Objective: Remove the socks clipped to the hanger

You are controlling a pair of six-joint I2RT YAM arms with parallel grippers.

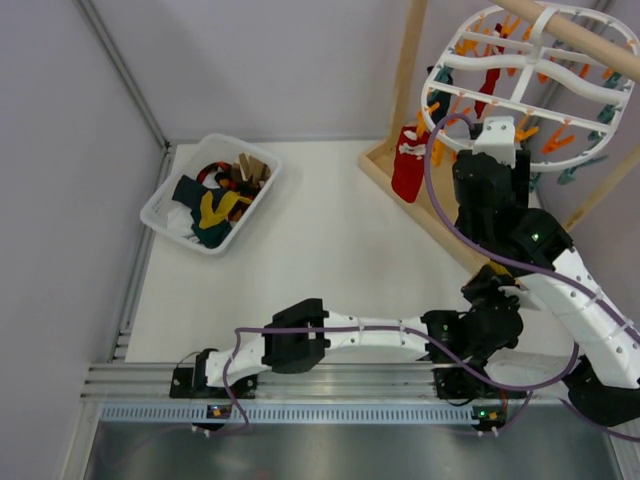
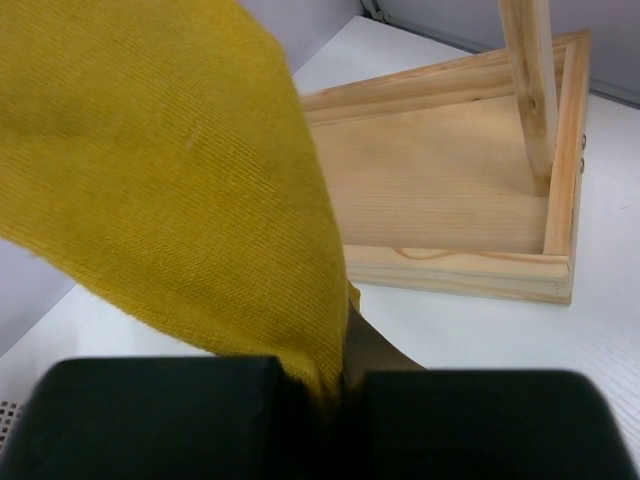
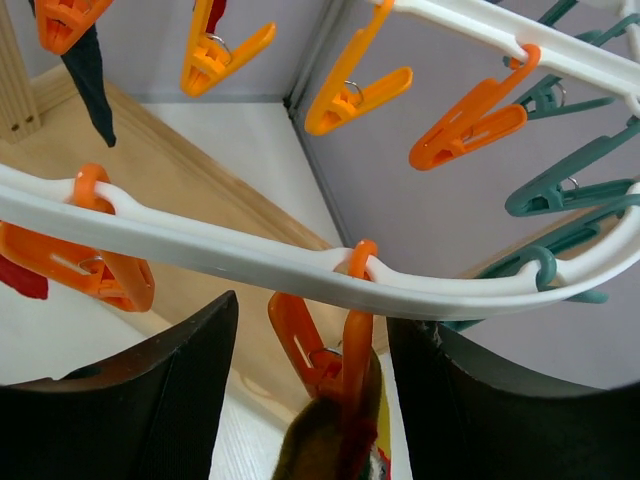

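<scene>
The white hanger (image 1: 520, 95) hangs from the wooden stand's rod, with orange and teal clips. My right gripper (image 1: 497, 135) is up at its near rim. In the right wrist view its fingers (image 3: 150, 380) are open on either side of an orange clip (image 3: 345, 350) under the white rim (image 3: 230, 255). That clip holds a dark olive sock (image 3: 320, 445). A red sock (image 1: 408, 170) and a navy sock (image 3: 88, 65) hang clipped. My left gripper (image 2: 340, 400) is shut on a mustard yellow sock (image 2: 170, 170), low by the stand's base (image 2: 450, 180).
A white bin (image 1: 160, 205) with several socks stands at the back left. The wooden stand's post (image 1: 405, 70) and slanted brace (image 1: 600, 190) rise close to the right arm. The grey walls are close behind and to the right.
</scene>
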